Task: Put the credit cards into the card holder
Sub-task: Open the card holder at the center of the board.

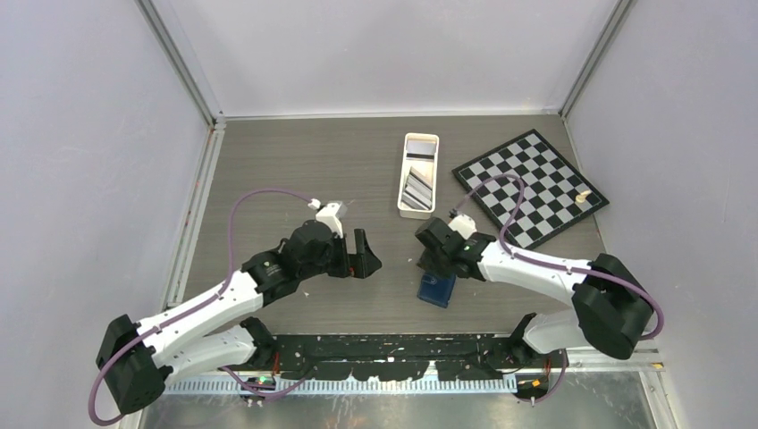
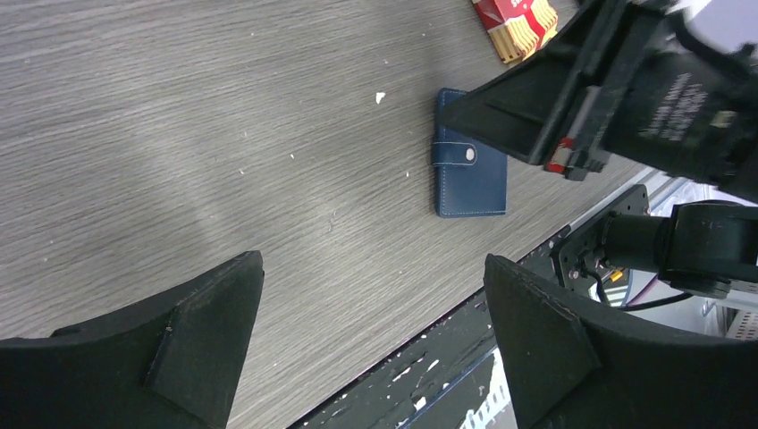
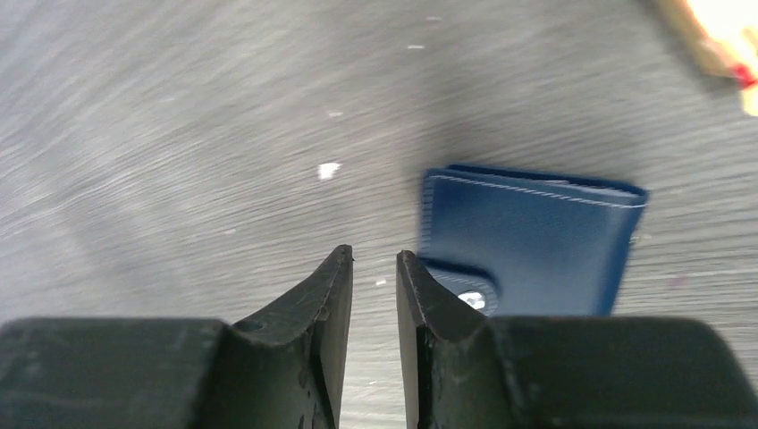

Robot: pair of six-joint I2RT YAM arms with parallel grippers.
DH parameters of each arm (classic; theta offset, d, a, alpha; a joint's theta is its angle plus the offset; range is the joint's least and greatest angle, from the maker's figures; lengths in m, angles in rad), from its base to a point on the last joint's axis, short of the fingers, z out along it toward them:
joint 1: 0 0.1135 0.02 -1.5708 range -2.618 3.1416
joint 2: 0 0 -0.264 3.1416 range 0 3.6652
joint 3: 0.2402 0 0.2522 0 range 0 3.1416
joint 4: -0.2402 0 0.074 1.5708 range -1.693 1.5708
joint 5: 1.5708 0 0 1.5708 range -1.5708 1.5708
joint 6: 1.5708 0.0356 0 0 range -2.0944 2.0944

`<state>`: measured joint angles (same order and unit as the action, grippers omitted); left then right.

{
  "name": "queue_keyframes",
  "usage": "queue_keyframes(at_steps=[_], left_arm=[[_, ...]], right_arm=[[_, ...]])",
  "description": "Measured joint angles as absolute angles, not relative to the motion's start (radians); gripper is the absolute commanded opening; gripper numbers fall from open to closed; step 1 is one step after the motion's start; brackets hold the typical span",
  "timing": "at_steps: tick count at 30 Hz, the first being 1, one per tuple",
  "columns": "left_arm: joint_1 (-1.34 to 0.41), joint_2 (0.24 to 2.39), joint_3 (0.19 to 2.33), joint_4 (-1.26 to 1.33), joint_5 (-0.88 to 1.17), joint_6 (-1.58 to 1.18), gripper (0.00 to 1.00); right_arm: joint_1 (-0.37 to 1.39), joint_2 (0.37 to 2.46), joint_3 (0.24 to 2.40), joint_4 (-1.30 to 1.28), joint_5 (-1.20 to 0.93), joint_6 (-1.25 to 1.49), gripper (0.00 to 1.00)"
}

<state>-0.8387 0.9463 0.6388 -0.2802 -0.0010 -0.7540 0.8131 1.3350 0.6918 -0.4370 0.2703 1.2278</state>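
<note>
1. right pincer [image 3: 374, 259] is nearly closed: only a thin slit shows between its two black fingers, and nothing is in it.
2. it hangs low over the grey wood-grain table [image 1: 295, 161], tips pointing down at the surface.
3. the card holder [image 3: 527, 241] lies flat and folded shut, just beyond the tips and off to one side of them. in the right wrist view one finger overlaps its clasp tab [image 2: 456, 154]. whether finger and holder touch, i cannot tell.
4. the left wrist view shows the same pincer's tip over one short edge of the holder, with the snap on the tab facing up.
5. a red-orange pack [image 2: 518, 22] lies on the table past the holder, on the far side from the left pincer, near the right pincer's body.
6. left pincer [image 1: 368, 253] is spread wide and holds nothing. it sits well apart from the holder, its open mouth turned toward the holder and the right pincer.
7. the credit cards [image 1: 416, 189] lie stacked in a long white tray [image 1: 401, 174], farther out on the table than the right pincer and apart from the holder.
8. a chessboard [image 1: 530, 186] lies just beside that tray, on the side away from the left pincer, with one small pale piece [image 1: 583, 195] standing near its outer corner.
</note>
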Motion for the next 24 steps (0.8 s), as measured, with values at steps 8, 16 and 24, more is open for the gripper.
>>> queue_keyframes(at_steps=[8,16,24], left_arm=[[-0.839,1.013,0.632,-0.258,0.016,-0.757,0.92],[-0.902,1.266,0.658,-0.113,0.071,-0.775,0.87],[-0.928,1.522,0.809,0.014,0.140,-0.780,0.72]], right_arm=[[0.822,1.223,0.781,-0.563,0.381,1.171,0.56],[0.627,1.001,0.597,-0.651,0.318,1.107,0.59],[0.554,0.917,0.462,-0.601,0.177,1.077,0.58]])
